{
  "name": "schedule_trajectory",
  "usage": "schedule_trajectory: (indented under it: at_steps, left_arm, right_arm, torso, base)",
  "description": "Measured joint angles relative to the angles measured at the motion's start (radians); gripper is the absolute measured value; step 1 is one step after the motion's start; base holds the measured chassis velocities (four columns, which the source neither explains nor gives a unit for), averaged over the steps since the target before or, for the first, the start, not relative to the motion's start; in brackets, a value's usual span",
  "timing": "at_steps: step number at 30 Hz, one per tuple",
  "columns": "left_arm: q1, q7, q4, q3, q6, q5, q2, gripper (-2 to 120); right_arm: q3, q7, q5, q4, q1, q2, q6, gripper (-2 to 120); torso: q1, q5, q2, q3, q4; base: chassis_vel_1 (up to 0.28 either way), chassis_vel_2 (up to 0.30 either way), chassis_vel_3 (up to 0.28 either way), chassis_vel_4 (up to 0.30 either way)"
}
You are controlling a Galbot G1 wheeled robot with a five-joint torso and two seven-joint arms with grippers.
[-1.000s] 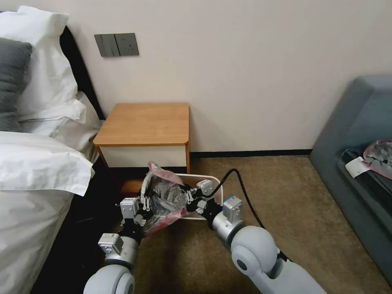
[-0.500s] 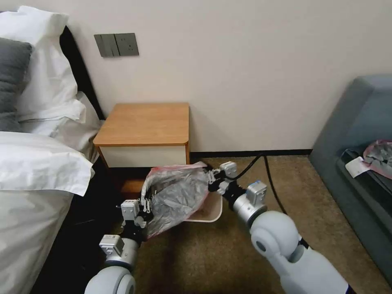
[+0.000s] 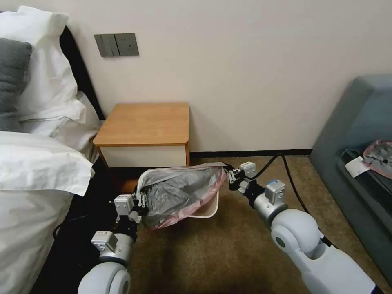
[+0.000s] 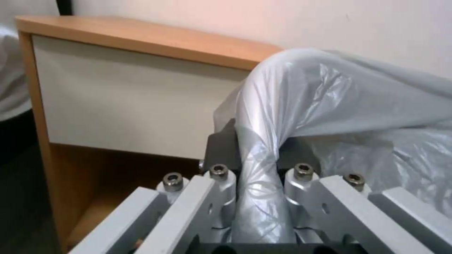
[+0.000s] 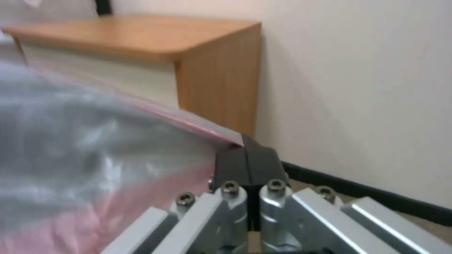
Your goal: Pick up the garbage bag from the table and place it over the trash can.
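In front of the table [image 3: 145,122], the trash can [image 3: 210,206] is held up off the carpet by my left pincer, with my two arms reaching over it, and the garbage bag [image 3: 179,190] hangs stretched between them above its opening. My left pincer [image 3: 139,202] sits at the bin's near-left corner, clamped tight on its rim with the grey film draped over it. My right pincer [image 3: 230,174] is out past the bin's far-right corner, its pads pressed fully together on the pink-red rim [image 5: 188,118] where the edge comes to a point. I hold the two grips well apart so the mouth is drawn wide and taut, roughly as broad as the bin, which I judge is what it needs to slip over the rolled rim. The bag's body sags into the can between my grips. The rim is not yet seated around the bin; the near-right corner of the can shows bare beige plastic below the film.
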Motion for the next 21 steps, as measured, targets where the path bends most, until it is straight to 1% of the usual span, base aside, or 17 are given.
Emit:
schedule_trajectory:
  at_steps: [1, 4, 5, 8, 9, 10, 12, 14, 15, 18, 19, 20, 21]
  left_arm:
    - [0.000, 0.000, 0.000, 0.000, 0.000, 0.000, 0.000, 9]
    - [-0.011, -0.012, -0.009, -0.014, 0.016, -0.044, -0.004, 9]
    - [-0.011, -0.012, -0.009, -0.014, 0.016, -0.044, -0.004, 9]
    - [-0.032, -0.017, -0.015, -0.052, 0.031, -0.083, -0.004, 9]
    - [-0.037, -0.019, -0.016, -0.061, 0.033, -0.090, -0.004, 9]
    - [-0.037, -0.019, -0.016, -0.061, 0.033, -0.090, -0.004, 9]
    - [-0.051, -0.023, -0.018, -0.074, 0.040, -0.110, -0.006, 8]
    - [-0.058, -0.028, -0.021, -0.079, 0.049, -0.128, -0.008, 8]
    - [-0.058, -0.028, -0.021, -0.079, 0.049, -0.128, -0.008, 8]
    - [-0.061, -0.039, -0.027, -0.083, 0.063, -0.156, -0.019, 8]
    - [-0.061, -0.039, -0.027, -0.083, 0.063, -0.156, -0.019, 8]
    - [-0.061, -0.041, -0.027, -0.086, 0.065, -0.160, -0.025, 8]
    - [-0.061, -0.043, -0.027, -0.089, 0.065, -0.162, -0.027, 8]
  right_arm:
    - [0.000, 0.000, 0.000, 0.000, 0.000, 0.000, 0.000, 0]
    - [0.017, -0.020, -0.040, -0.005, -0.043, -0.014, 0.012, 15]
    - [0.017, -0.020, -0.040, -0.005, -0.043, -0.014, 0.012, 15]
    - [0.032, -0.028, -0.044, 0.021, -0.097, -0.031, 0.014, 28]
    - [0.033, -0.027, -0.043, 0.028, -0.108, -0.035, 0.014, 32]
    - [0.033, -0.027, -0.043, 0.028, -0.108, -0.035, 0.014, 32]
    - [0.034, -0.028, -0.030, 0.047, -0.133, -0.037, 0.012, 41]
    - [0.030, -0.028, -0.017, 0.059, -0.147, -0.033, 0.007, 50]
    - [0.030, -0.028, -0.017, 0.059, -0.147, -0.033, 0.007, 50]
    - [0.017, -0.030, -0.018, 0.078, -0.170, -0.018, 0.005, 65]
    - [0.017, -0.030, -0.018, 0.078, -0.170, -0.018, 0.005, 65]
    - [0.018, -0.025, -0.022, 0.089, -0.180, -0.006, 0.007, 72]
    - [0.022, -0.018, -0.022, 0.100, -0.188, 0.002, 0.007, 76]
  torso:
    - [0.000, 0.0000, 0.000, 0.000, 0.0000]
    - [0.000, 0.0001, 0.000, 0.000, -0.0002]
    - [0.000, 0.0001, 0.000, 0.000, -0.0002]
    - [0.000, 0.0001, 0.000, 0.000, -0.0001]
    - [0.000, 0.0000, 0.000, 0.000, -0.0002]
    - [0.000, 0.0000, 0.000, 0.000, -0.0002]
    - [0.000, 0.0001, 0.000, 0.000, -0.0002]
    - [0.000, -0.0001, 0.000, 0.000, -0.0002]
    - [0.000, -0.0001, 0.000, 0.000, -0.0002]
    - [0.000, -0.0001, 0.000, 0.000, -0.0001]
    - [0.000, -0.0001, 0.000, 0.000, -0.0001]
    - [0.000, 0.0000, 0.000, 0.000, -0.0001]
    - [0.000, 0.0001, 0.000, 0.000, -0.0001]
  base:
    - [0.000, 0.000, 0.000, 0.000]
    - [0.000, 0.000, 0.000, 0.000]
    - [0.000, 0.000, 0.000, 0.000]
    - [0.000, 0.000, 0.000, 0.000]
    - [0.000, 0.000, 0.000, 0.000]
    - [0.000, 0.000, 0.000, 0.000]
    - [0.000, 0.000, 0.000, 0.000]
    - [0.000, 0.000, 0.000, 0.000]
    - [0.000, 0.000, 0.000, 0.000]
    - [0.000, 0.000, 0.000, 0.000]
    - [0.000, 0.000, 0.000, 0.000]
    - [0.000, 0.000, 0.000, 0.000]
    - [0.000, 0.000, 0.000, 0.000]
